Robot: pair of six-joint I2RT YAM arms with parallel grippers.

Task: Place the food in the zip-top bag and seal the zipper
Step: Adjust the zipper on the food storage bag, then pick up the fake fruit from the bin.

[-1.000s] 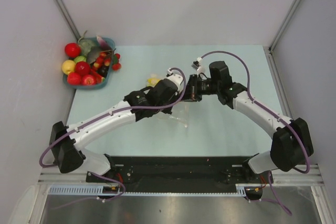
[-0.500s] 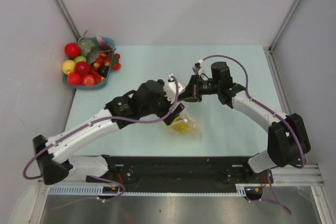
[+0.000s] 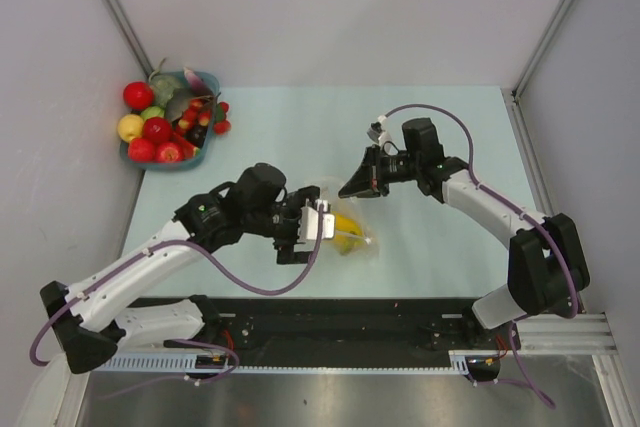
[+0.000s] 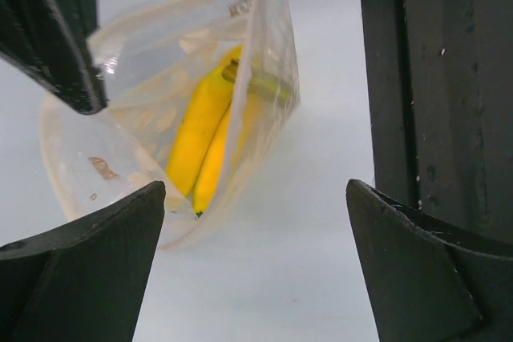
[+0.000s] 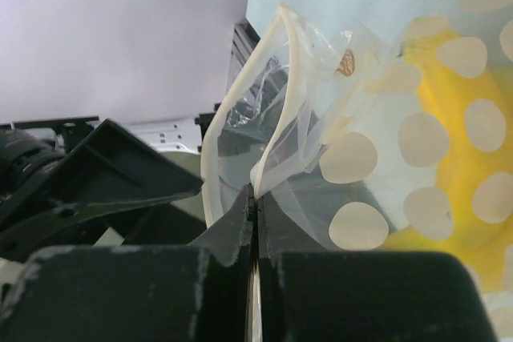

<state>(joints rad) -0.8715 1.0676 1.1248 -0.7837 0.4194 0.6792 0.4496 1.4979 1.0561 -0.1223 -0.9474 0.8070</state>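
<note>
Bag (image 3: 358,239) hangs over the table (image 3: 450,247), banana (image 4: 204,130) inside, mouth agape — right gripper (image 5: 255,198) pinches its zipper (image 5: 276,94), left gripper (image 4: 256,188) gapes empty beside it. Sealing looks next — left must nip that zipper squarely.

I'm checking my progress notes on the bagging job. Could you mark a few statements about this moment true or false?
1. A banana lies inside the zip-top bag. True.
2. The right pincer is shut on the zip-top bag's edge. True.
3. The left pincer grips the banana. False: it is open, its fingers wide apart, with the bag ahead of it.
4. The blue basket is empty. False: it holds red, yellow and green food.
5. The zipper is sealed. False: its strips gape apart.
</note>
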